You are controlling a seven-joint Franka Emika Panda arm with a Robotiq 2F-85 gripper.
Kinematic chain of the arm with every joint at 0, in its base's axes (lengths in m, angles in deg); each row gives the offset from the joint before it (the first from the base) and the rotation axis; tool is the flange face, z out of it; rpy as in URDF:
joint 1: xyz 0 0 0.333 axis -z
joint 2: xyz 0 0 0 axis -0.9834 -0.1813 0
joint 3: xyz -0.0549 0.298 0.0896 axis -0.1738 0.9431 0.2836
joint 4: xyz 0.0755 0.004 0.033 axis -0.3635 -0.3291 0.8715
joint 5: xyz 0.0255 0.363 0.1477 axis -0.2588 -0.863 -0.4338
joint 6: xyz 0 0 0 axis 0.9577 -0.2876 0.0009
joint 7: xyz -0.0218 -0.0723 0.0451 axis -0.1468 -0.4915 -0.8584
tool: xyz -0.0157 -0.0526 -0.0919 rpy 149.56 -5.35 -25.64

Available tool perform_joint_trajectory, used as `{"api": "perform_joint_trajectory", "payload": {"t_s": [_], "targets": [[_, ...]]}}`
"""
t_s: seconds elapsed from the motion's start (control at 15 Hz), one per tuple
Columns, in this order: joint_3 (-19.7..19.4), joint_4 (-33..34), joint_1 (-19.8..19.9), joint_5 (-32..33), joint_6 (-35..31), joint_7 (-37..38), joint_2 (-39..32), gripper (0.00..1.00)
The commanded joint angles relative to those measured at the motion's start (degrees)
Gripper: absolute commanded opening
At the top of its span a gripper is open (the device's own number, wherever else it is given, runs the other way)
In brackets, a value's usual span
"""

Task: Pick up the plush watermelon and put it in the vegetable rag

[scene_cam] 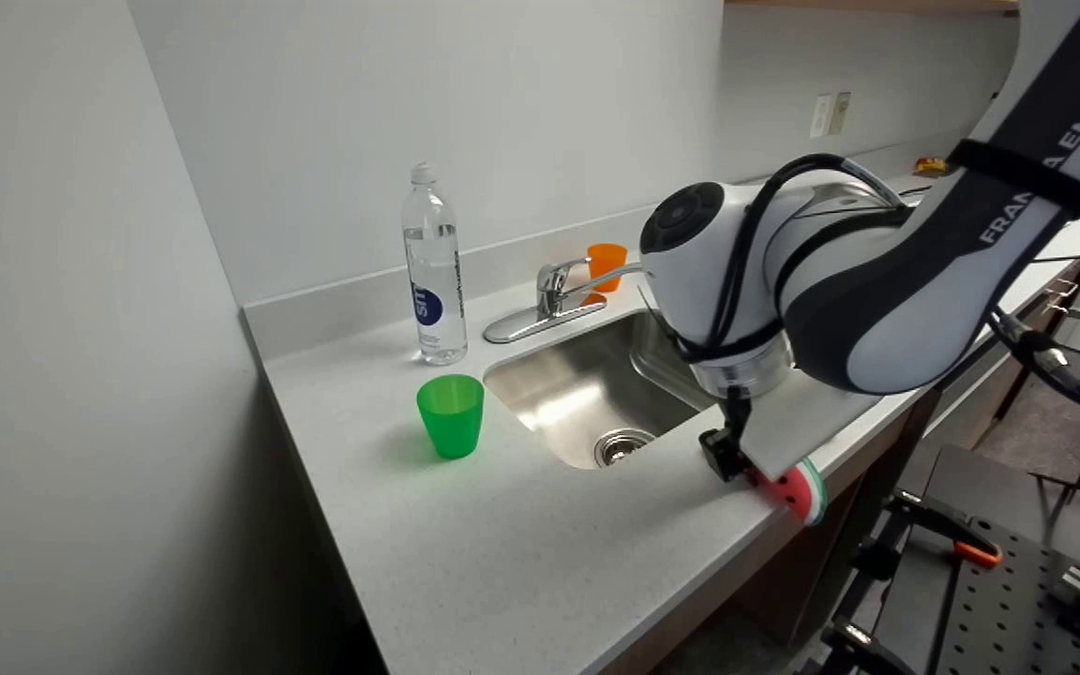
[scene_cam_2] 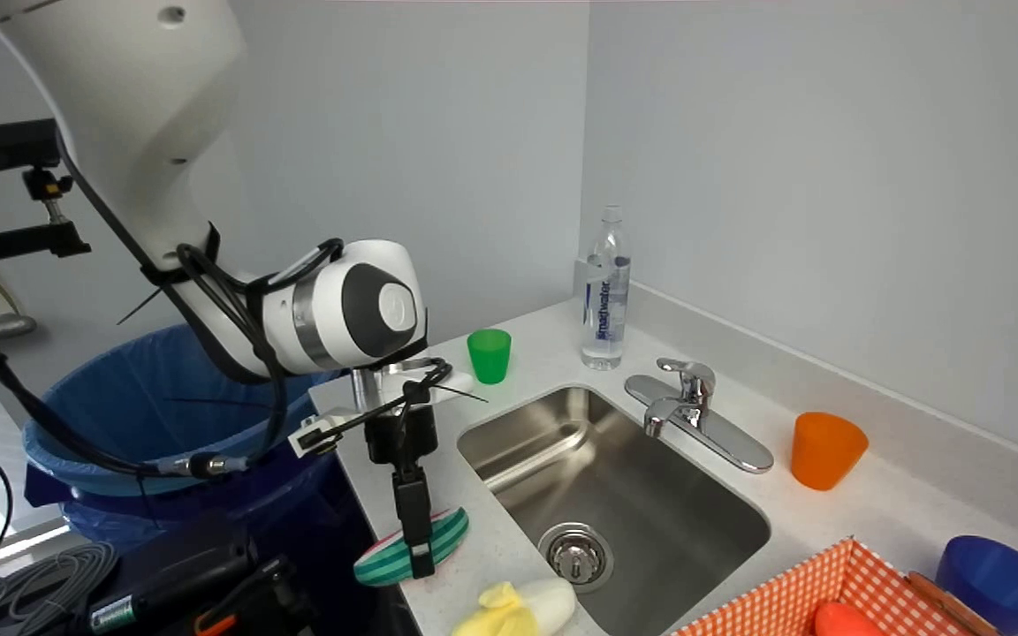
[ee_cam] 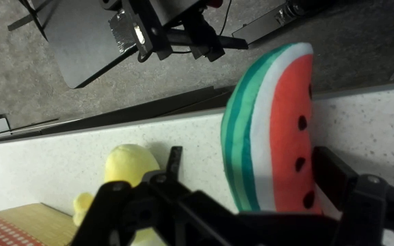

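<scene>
Red plush watermelon (ee_cam: pixel 268 136), one, sits between two spread jaws, apparently touching one.

Watermelon (scene_cam: pixel 798 491) partly hidden, basket (scene_cam_2: pixel 796 590) cut off

Smooth, matte, pale grey walls (scene_cam_2: pixel 827 177) meet in an upright corner (scene_cam_2: pixel 586 132) behind a white, grey-speckled countertop (scene_cam: pixel 465 562) with a low white upstand (scene_cam: pixel 334 314) along its back. A rectangular, brushed stainless-steel basin (scene_cam: pixel 615 375) is sunk into it, catching soft light (scene_cam: pixel 554 412). Two small rectangular wall plates (scene_cam: pixel 819 115) sit side by side in an exterior view. Beyond the countertop, the wrist view shows mottled grey flooring (ee_cam: pixel 91 109).
</scene>
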Motion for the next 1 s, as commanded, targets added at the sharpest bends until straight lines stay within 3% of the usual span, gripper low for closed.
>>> {"api": "perform_joint_trajectory", "payload": {"t_s": [0.0, 0.53, 0.67, 0.93], "targets": [[-2.19, 1.56, -2.20, 2.58, -0.74, 2.19, -1.44, 0.65], [-3.33, 3.23, -1.65, 2.56, -0.22, -1.72, 3.89, 0.04], [-3.69, 4.03, -1.24, 2.33, -0.55, -2.05, 5.08, 0.00], [-4.82, 6.69, -0.17, 2.51, -0.65, -0.96, 6.22, 0.02]]}}
